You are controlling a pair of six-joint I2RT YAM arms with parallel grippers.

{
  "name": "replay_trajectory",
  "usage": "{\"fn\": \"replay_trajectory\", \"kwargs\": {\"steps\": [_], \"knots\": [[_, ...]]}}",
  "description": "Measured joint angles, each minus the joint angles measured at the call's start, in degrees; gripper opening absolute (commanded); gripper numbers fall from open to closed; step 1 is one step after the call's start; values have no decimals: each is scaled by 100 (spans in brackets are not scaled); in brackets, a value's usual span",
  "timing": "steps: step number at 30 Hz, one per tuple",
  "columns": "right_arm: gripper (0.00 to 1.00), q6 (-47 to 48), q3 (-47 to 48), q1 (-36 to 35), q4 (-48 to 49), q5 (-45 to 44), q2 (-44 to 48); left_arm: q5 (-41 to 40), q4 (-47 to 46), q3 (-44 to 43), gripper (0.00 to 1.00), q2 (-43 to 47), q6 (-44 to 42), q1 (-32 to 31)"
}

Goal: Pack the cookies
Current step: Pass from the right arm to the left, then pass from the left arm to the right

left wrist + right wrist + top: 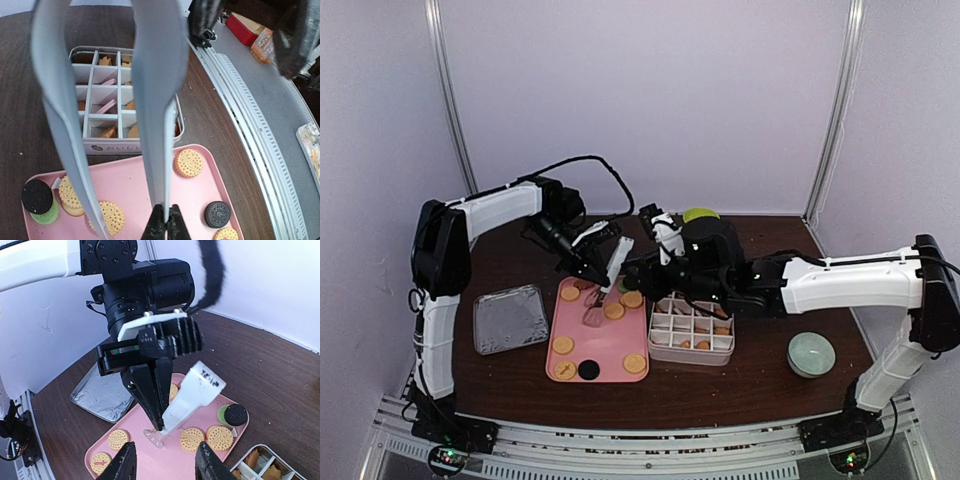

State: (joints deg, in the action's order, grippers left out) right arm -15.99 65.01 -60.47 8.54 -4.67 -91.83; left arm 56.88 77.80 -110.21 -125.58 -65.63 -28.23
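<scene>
Silver lid (510,318) left, bowl (811,354) right; tongs (618,262) overhang tray (605,345) of cookies (614,311).

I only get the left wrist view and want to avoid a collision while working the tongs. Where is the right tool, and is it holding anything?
Observer: The right tool hangs open and empty over the pink tray.
Operator: Anything to the tray's left?
Observer: A silver lid lies flat beside it.
Operator: And to the right of the box?
Observer: A pale green bowl sits farther right, apart from the box.
</scene>
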Motion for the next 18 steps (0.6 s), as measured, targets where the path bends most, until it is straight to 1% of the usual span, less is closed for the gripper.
{"fn": "replay_trajectory", "kwargs": {"steps": [3,4,6,7,10,14,18], "knots": [[46,-136,-229,227,223,494,199,153,422,-332,0,0,-245,0],[49,-190,-286,328,299,658,227,247,612,-439,0,2,-356,0],[57,-260,-345,503,385,1043,236,389,894,-560,0,13,-546,-7],[60,-306,-361,575,420,1298,236,470,1021,-575,0,35,-616,-20],[60,-385,-343,739,535,1945,236,680,1303,-485,0,146,-800,-63],[64,-369,-192,782,562,2588,229,835,1425,-289,0,393,-870,-179],[64,-319,94,866,616,3311,81,964,1539,-142,0,612,-894,-319]]}}
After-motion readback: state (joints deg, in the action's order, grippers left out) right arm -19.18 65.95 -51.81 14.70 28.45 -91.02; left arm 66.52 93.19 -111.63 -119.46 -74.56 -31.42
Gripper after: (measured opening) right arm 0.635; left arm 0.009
